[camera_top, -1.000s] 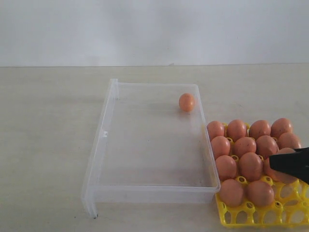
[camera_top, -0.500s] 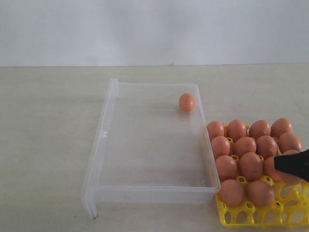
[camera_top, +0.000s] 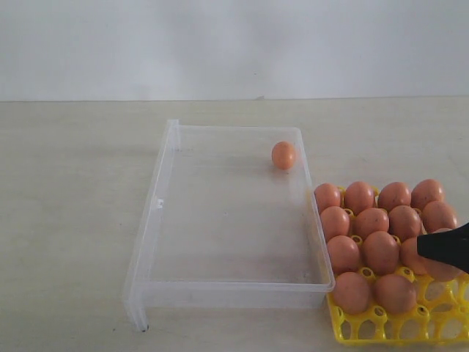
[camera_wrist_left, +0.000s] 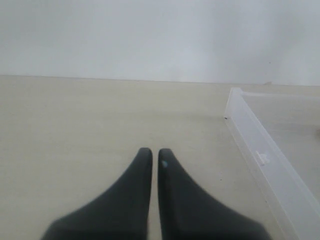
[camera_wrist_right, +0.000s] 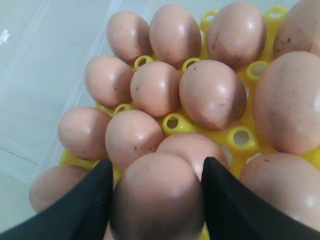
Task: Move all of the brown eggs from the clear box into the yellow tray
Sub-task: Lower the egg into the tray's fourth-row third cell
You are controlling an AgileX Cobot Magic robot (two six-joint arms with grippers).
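Your right claw (camera_wrist_right: pixel 156 165) is over the yellow tray (camera_top: pixel 381 326), at the near right of the tabletop (camera_top: pixel 73 220). The right wrist view shows its two black fingers (camera_wrist_right: pixel 85 205) pressed against either side of one brown egg (camera_wrist_right: pixel 157 200). The jaws stand wide, about the width of that egg, and they are closed on it. From the outside camera only the dark tip of the claw shows, coming in from the right edge. It sits over the third row of the tray and hides part of the egg it grips.

The tray is filling up. Brown eggs (camera_top: pixel 371 222) sit shoulder to shoulder in the far rows and along the left side. The cups at the near right corner show bare yellow lattice.

The clear box (camera_top: pixel 220 286) lies just left of the tray, with its right wall beside the tray's left edge. One last egg (camera_top: pixel 283 155) rests inside it at the far right corner, close to the wall.

Your left claw (camera_wrist_left: pixel 151 155) is out of the outside camera's sight. Its own camera shows the fingers drawn together with only a thin slit between them, holding nothing. It hangs over bare tabletop to the left of the clear box, whose left wall runs along the edge of that view.
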